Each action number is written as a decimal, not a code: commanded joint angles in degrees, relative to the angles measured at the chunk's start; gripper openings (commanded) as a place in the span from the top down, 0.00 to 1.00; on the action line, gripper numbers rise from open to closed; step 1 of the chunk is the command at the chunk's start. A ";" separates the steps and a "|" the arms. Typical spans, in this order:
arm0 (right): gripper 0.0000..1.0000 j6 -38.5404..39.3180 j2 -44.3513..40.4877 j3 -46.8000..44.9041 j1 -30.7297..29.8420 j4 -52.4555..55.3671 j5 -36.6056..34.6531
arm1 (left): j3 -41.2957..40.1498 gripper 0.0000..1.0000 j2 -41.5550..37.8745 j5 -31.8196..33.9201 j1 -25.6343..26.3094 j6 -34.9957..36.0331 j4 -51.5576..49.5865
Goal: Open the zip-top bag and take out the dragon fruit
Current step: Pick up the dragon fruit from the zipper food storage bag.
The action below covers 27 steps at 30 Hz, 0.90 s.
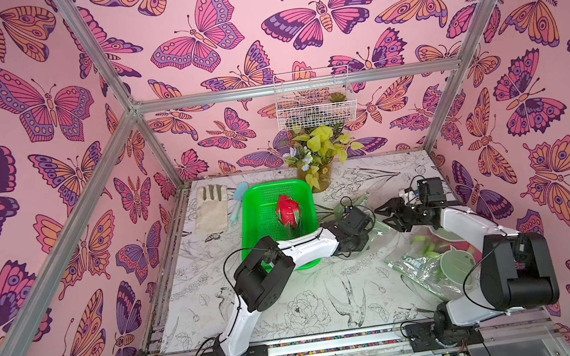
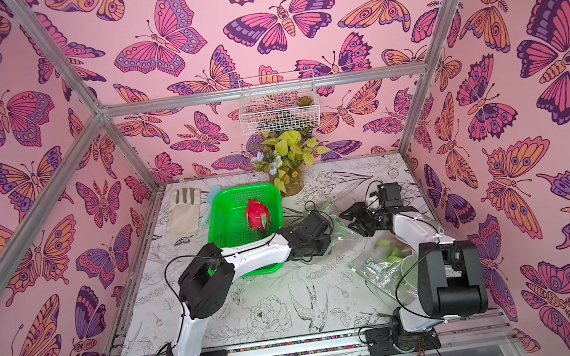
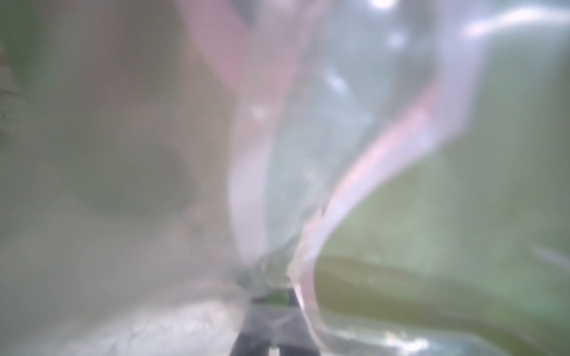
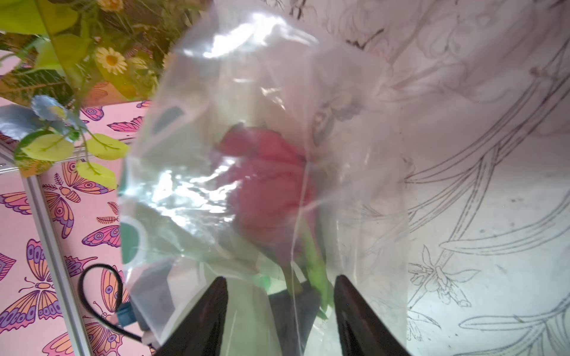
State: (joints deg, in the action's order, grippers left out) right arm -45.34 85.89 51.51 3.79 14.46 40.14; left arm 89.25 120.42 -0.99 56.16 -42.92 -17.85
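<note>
Dragon fruit (image 1: 289, 215): one red one lies in the green basket (image 1: 277, 185), seen in both top views. The zip-top bag (image 1: 418, 269) is at your left gripper, between the two grippers; another bag lies partly under your right arm. The bagged fruit (image 1: 426, 244) at your left gripper shows through the film as one red dragon fruit. Left end effector (image 1: 363, 244) reaches across the basket's near corner to the zip-top bag, closed. Right end effector (image 1: 387, 218) faces it just beside, jaws spread, nothing in them.

Left wrist: all blur, with film right on the lens. The pink zip strip (image 3: 367, 175) curves down to the dark fingers (image 3: 271, 329). It reads as pinched on the bag lip. One layer or both, can't tell.

Right wrist: fingers (image 4: 212, 314) apart, film hanging across the gap. A red fruit shape (image 4: 268, 191) shows through the film. Inside the bag or behind it, can't tell.

Risks:
- Your left pinch looks thin, so a pull may slip off or drag the whole bag, and fruit rolls across the surface.
- Go in with the right and you'll likely snag film, not fruit, and shove it deeper.
- Left forearm hangs over the basket rim, so a careless retreat could tip it.
</note>
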 commanded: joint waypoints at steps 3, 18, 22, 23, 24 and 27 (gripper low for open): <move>0.41 0.92 1.35 3.77 0.54 1.79 0.53 | 2.58 1.00 -5.61 -4.63 0.44 7.58 -7.11; 0.51 0.78 5.69 4.15 3.45 -0.49 2.28 | 10.32 1.00 -9.78 -14.13 0.02 18.07 -21.17; 0.33 3.50 4.58 5.36 5.66 3.05 1.64 | 13.40 1.00 -9.30 -14.86 -0.50 24.08 -27.94; 0.29 3.88 4.63 5.31 6.21 3.60 1.06 | 13.64 1.00 -9.39 -15.39 -0.76 25.24 -29.04; 0.25 3.96 4.62 5.08 6.80 3.58 0.78 | 14.43 1.00 -9.25 -16.47 -1.04 26.79 -30.57; 0.19 3.44 5.46 4.70 7.52 2.83 2.52 | 16.38 1.00 -9.16 -16.10 -1.38 30.92 -34.87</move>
State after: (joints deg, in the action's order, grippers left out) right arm -43.05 91.18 55.09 10.79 15.84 41.58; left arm 103.48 112.57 -15.68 55.55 -18.59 -46.52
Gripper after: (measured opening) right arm 0.807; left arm 0.069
